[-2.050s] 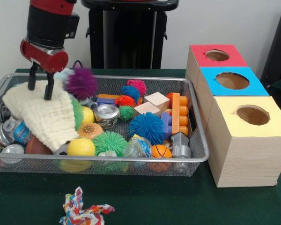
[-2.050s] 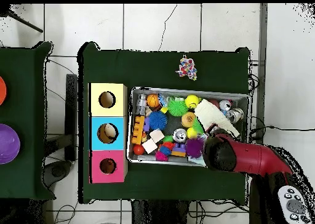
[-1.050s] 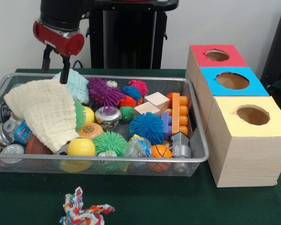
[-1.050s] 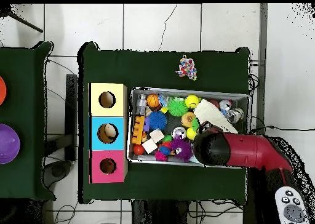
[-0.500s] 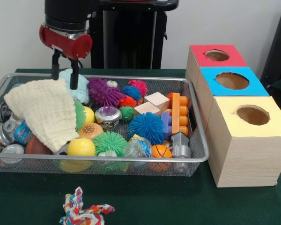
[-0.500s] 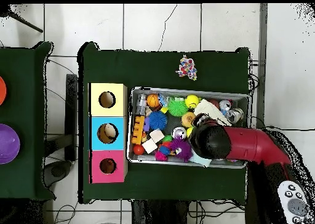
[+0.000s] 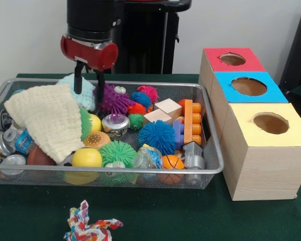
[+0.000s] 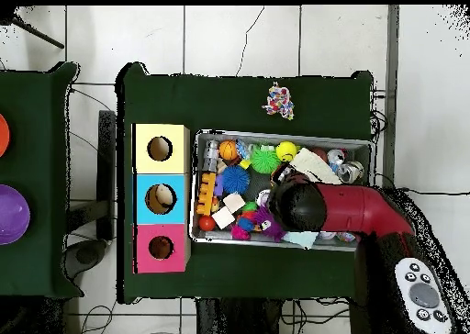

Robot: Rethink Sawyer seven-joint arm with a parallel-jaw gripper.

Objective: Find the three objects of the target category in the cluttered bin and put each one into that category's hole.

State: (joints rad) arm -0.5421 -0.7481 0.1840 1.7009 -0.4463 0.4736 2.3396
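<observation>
The claw [image 7: 88, 85] hangs over the far side of the bin [image 7: 140, 173], its 2 fingers fully parted and gripping nothing, tips low among the toys. Just to its right in the front view sits a purple spiky ball [image 7: 114, 99], one finger at its edge, though contact is hard to call. That ball looks light and squashy, all rubbery strands, so it should give under a pinch and may slip out; best bet is to close across its middle, not on loose strands.

The bin is packed. Under and left of the claw lies a cream cloth [image 7: 47, 120], limp and likely to drag along if caught, with a pale teal fuzzy thing [image 7: 80, 90] behind the fingers. Right of the claw: red [image 7: 136, 108], blue [image 7: 157, 136] and green [image 7: 118, 152] spiky balls, wooden blocks [image 7: 163, 111], an orange brick [image 7: 189, 120]. Nearer the camera, yellow balls [image 7: 86, 157] and small cans [image 7: 12, 143].

The hole [image 7: 233, 59] is in the red-topped box, well off to the claw's right, outside the bin; nothing shows inside it from here. On the counter [image 7: 190, 221] lies a rope toy [image 7: 88, 226].
</observation>
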